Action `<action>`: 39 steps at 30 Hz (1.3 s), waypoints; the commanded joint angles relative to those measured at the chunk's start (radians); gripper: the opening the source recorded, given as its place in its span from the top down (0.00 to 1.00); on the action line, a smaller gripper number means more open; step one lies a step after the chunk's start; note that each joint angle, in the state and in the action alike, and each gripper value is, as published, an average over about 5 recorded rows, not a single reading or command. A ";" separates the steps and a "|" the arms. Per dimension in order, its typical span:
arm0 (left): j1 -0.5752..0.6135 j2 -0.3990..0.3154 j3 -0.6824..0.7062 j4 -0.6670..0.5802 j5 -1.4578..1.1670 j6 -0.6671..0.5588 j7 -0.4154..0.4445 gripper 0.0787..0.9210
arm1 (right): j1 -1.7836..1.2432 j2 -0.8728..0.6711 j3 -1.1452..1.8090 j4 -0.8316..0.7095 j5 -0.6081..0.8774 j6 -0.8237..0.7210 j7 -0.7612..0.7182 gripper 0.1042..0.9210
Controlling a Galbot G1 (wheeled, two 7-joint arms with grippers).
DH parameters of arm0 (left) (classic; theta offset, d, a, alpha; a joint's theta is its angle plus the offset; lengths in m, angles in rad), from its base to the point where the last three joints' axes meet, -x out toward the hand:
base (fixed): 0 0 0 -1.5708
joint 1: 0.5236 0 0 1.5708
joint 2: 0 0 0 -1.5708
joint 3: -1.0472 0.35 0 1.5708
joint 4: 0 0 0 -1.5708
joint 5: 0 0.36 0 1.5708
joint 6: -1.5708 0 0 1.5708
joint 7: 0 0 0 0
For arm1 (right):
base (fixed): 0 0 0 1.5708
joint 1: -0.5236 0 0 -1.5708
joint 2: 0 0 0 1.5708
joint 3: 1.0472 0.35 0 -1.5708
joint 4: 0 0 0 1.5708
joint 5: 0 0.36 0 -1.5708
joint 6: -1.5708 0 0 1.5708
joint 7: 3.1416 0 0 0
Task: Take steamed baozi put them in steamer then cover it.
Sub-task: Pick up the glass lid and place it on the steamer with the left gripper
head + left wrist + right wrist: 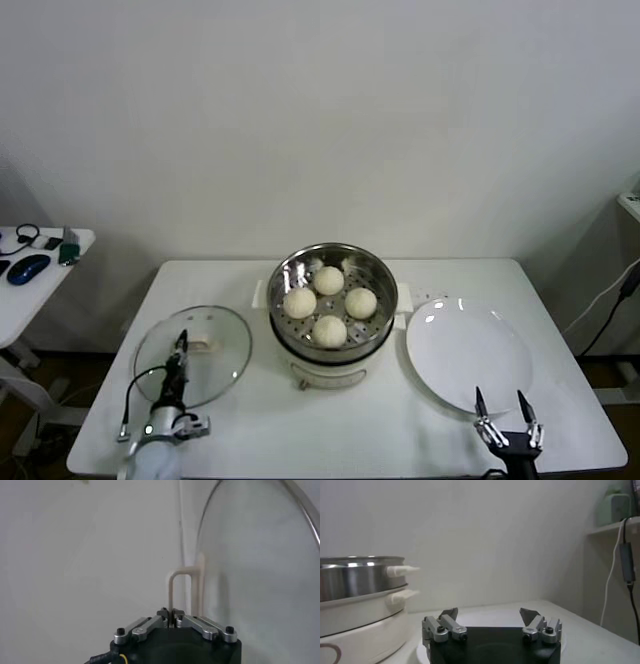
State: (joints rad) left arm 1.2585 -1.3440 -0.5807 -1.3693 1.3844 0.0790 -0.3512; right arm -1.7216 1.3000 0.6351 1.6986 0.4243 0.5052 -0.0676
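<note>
Four cream-white baozi sit in the shiny steamer [383, 283] on its cream pot base [330, 376]: one at the back [329, 280], one left [300, 302], one right [360, 302], one front [330, 330]. The glass lid [222, 366] lies to the left of the steamer. My left gripper [182, 345] is over it, shut on the lid's cream handle [179, 582]. My right gripper [501, 404] is open and empty over the front edge of the white plate [465, 345]. The steamer also shows in the right wrist view [355, 577].
The plate is bare, to the right of the steamer. A small side table [20, 300] with a blue mouse [28, 268] stands off to the far left. A cable [605, 300] hangs at the right, past the table edge.
</note>
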 commanded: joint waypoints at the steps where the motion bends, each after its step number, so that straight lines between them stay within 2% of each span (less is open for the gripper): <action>1: 0.039 0.076 0.011 -0.205 -0.176 0.037 0.033 0.93 | 0.003 0.001 0.007 0.003 -0.028 -0.014 0.018 0.12; 5: 0.094 0.173 0.013 -0.357 -0.304 0.108 0.090 0.93 | 0.005 0.006 0.019 0.010 -0.071 -0.049 0.042 0.12; 13: 0.126 0.357 0.034 -0.647 -0.475 0.339 0.293 0.93 | 0.001 0.009 0.026 0.030 -0.101 -0.081 0.047 0.12; 16: 0.079 0.387 0.102 -0.728 -0.475 0.439 0.341 0.93 | 0.001 0.010 0.026 0.033 -0.103 -0.080 0.048 0.12; 20: -0.006 0.392 0.237 -0.785 -0.429 0.551 0.392 0.93 | 0.003 0.011 0.026 0.032 -0.104 -0.075 0.048 0.12; 24: -0.105 0.350 0.399 -0.793 -0.327 0.638 0.448 0.93 | 0.010 0.011 0.027 0.027 -0.102 -0.070 0.048 0.12; 29: -0.214 0.239 0.545 -0.763 -0.144 0.700 0.559 0.93 | 0.026 0.010 0.025 0.017 -0.094 -0.061 0.048 0.12; 32: -0.238 0.158 0.607 -0.736 -0.032 0.706 0.623 0.93 | 0.033 0.007 0.023 0.007 -0.087 -0.053 0.048 0.12; 39: -0.239 -0.029 0.713 -0.656 0.144 0.706 0.675 0.93 | 0.052 -0.003 0.021 -0.019 -0.074 -0.037 0.048 0.12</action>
State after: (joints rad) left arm 1.1110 -1.1442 -0.1125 -2.0551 1.2384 0.6847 0.1679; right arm -1.6836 1.3019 0.6563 1.6991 0.3419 0.4595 -0.0224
